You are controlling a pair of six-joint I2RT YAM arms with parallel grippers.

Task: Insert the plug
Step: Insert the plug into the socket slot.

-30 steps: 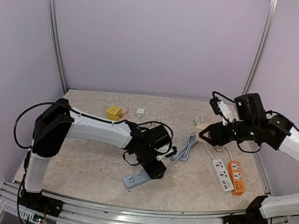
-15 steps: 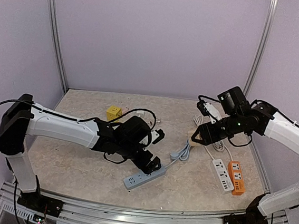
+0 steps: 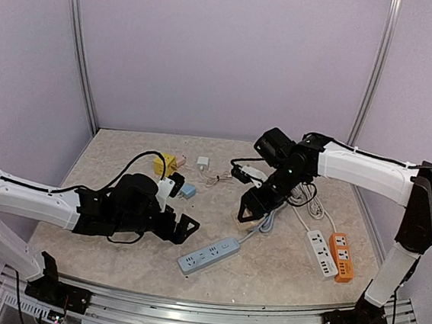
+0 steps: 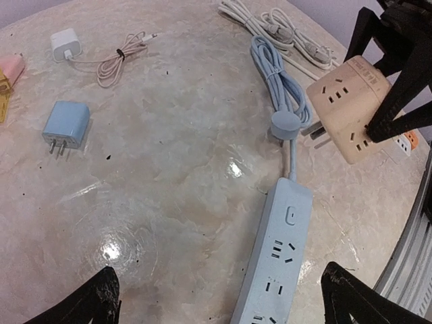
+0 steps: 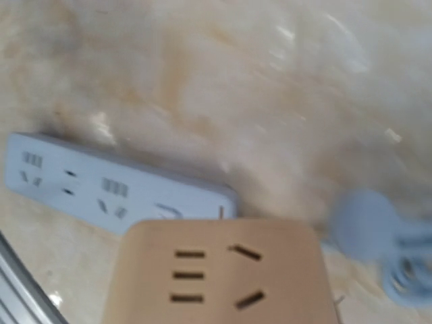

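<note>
Plug cube, beige with its prongs showing on one side, is clamped between the part-closed fingers of my right gripper. It hangs off the surface just past the far end of the blue power strip, I judge to line it up with the sockets. My left gripper hovers wide open and holds nothing, left of the strip, likely to steady it. The coiled cord crowds the far side; the near side offers room.
</note>
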